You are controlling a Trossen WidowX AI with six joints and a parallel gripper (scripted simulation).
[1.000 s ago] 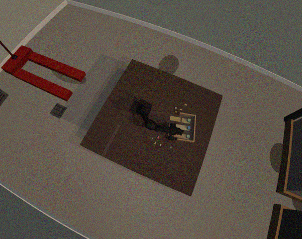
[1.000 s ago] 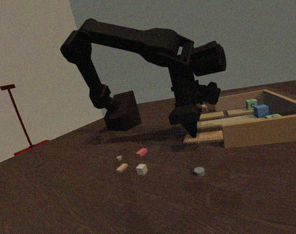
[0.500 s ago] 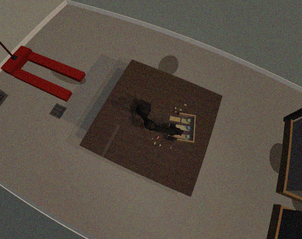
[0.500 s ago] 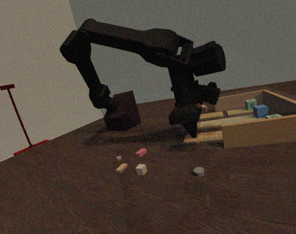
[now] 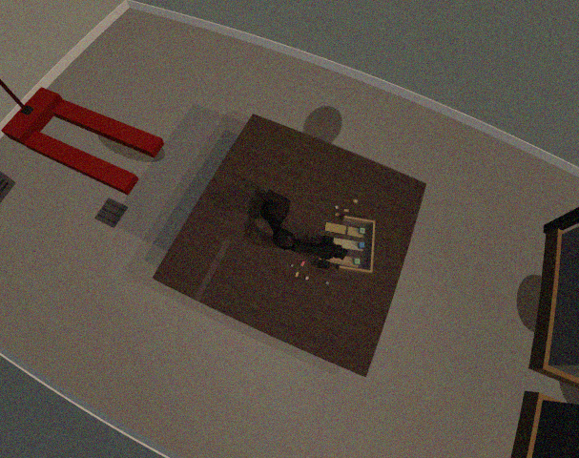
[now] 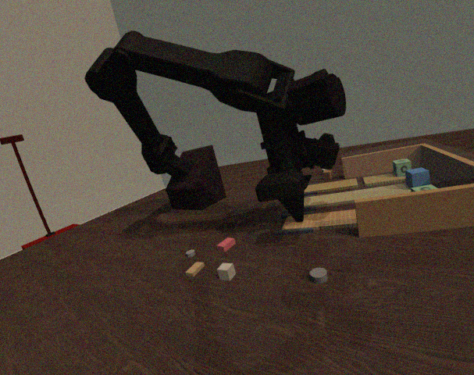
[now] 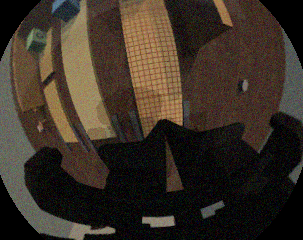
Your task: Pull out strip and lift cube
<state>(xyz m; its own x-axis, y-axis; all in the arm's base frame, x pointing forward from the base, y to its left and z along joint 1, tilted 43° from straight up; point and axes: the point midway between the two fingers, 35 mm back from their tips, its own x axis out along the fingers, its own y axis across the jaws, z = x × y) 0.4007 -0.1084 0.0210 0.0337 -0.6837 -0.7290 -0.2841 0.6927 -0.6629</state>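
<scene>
Tip down on the checked strip, right outside the tray.

Using the tray as landmark: the gripper is just past its open side, fingers pinched narrow; the checked strip pokes out underneath, and its green labelled cube sits inside, near the side wall.
</scene>
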